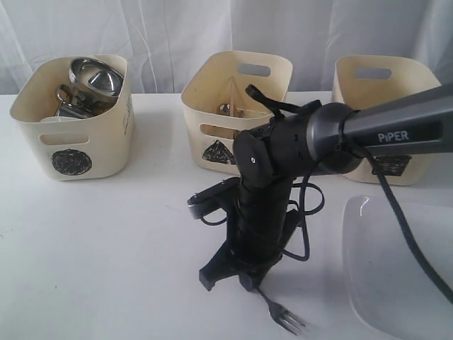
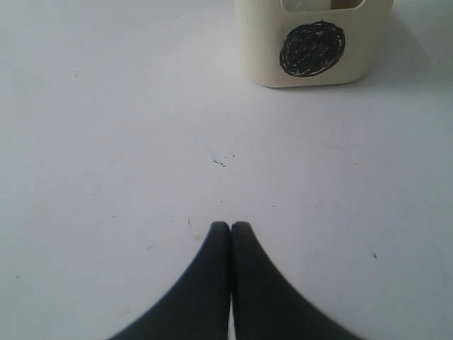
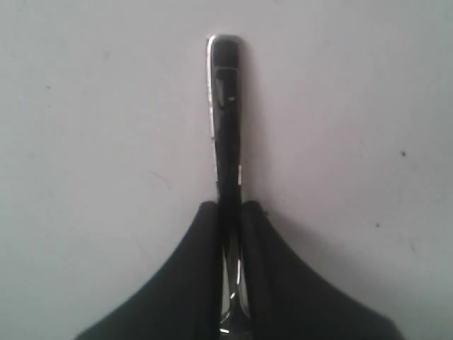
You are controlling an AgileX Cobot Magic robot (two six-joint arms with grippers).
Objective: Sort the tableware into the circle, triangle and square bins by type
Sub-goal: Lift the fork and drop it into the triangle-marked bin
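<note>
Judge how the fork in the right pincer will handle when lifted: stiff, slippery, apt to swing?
The fork looks like polished steel, so it is probably stiff and fairly light. Its narrow, glossy handle is clamped in the right pincer over a small contact area, so it may slip or pivot.

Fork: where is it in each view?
Exterior: fork bottom centre, tines poking out below the right gripper.
Left wrist: not in it.
Right wrist: fork clamped between the shut jaws, handle pointing away.
Shared landmark: circle bin, in exterior and left wrist.
</note>
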